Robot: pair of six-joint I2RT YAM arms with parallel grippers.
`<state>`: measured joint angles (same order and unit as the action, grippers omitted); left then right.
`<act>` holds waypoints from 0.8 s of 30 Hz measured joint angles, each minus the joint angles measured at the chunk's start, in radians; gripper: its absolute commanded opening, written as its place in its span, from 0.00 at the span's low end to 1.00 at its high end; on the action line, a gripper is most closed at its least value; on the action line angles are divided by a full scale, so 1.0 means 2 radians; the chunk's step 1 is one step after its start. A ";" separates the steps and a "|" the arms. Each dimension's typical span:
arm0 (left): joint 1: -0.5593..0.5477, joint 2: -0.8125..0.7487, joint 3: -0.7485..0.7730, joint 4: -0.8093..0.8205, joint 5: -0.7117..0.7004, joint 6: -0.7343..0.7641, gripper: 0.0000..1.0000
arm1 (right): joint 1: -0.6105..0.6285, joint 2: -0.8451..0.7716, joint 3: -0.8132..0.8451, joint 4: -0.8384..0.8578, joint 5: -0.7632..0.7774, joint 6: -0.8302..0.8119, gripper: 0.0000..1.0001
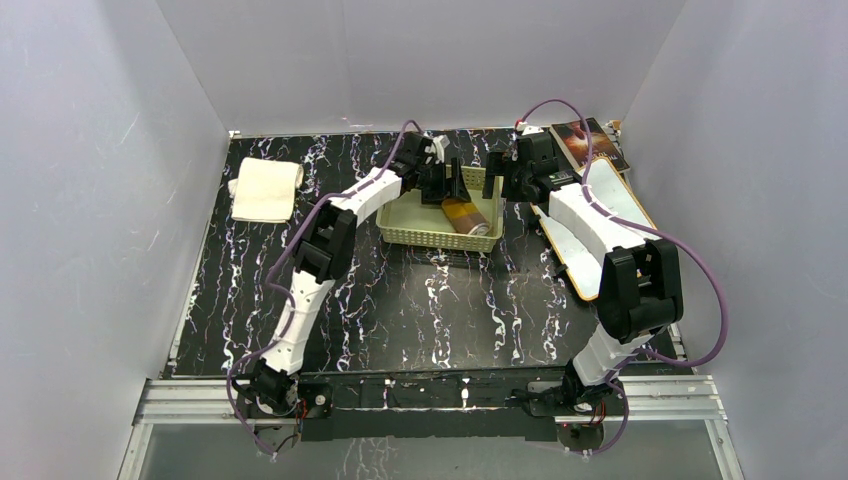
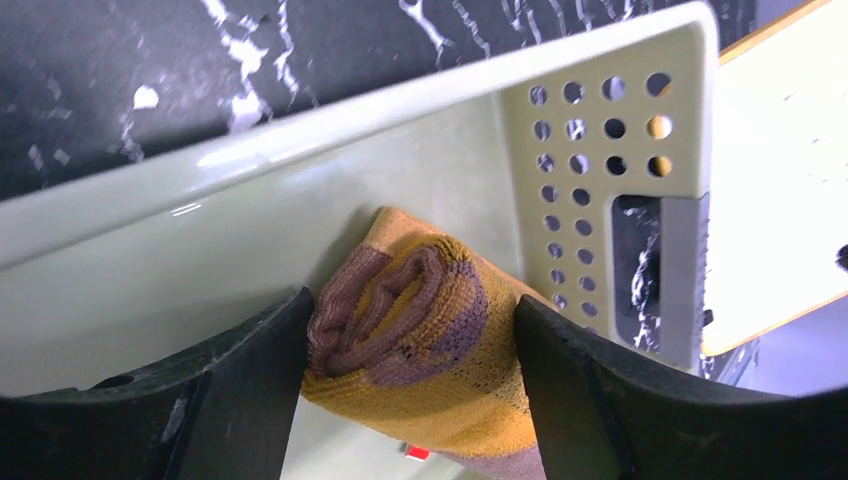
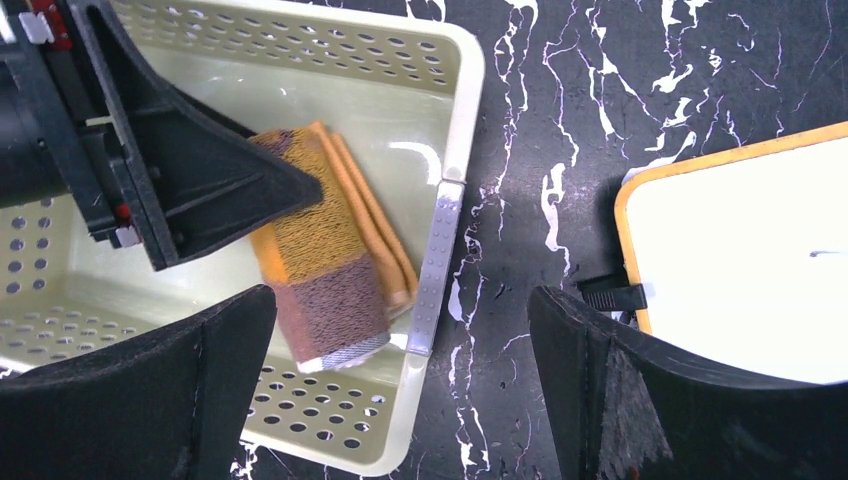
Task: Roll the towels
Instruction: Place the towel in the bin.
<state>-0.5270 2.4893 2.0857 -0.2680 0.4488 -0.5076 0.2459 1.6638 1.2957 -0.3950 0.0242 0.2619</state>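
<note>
The mustard-yellow and brown towel (image 1: 466, 216) is rolled up and lies inside a pale green perforated basket (image 1: 420, 238) at the table's far middle. My left gripper (image 1: 447, 186) reaches into the basket, its two fingers pressed against both sides of the roll (image 2: 420, 330). My right gripper (image 1: 497, 186) hovers open and empty over the basket's right rim (image 3: 465, 80), beside the roll (image 3: 320, 260). The cream-white towel (image 1: 265, 190) lies at the far left as a thick folded or rolled bundle, apart from both grippers.
A white board with an orange rim (image 1: 620, 200) lies right of the basket, partly under my right arm. A dark book (image 1: 590, 140) sits at the far right corner. White walls enclose the black marbled table.
</note>
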 measured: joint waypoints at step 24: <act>0.050 -0.087 -0.037 -0.013 -0.047 0.065 0.62 | -0.006 0.000 0.000 0.001 -0.001 0.000 0.98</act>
<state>-0.4274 2.3150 2.0121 -0.2939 0.3538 -0.3779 0.2348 1.6638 1.2957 -0.3935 0.0219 0.2615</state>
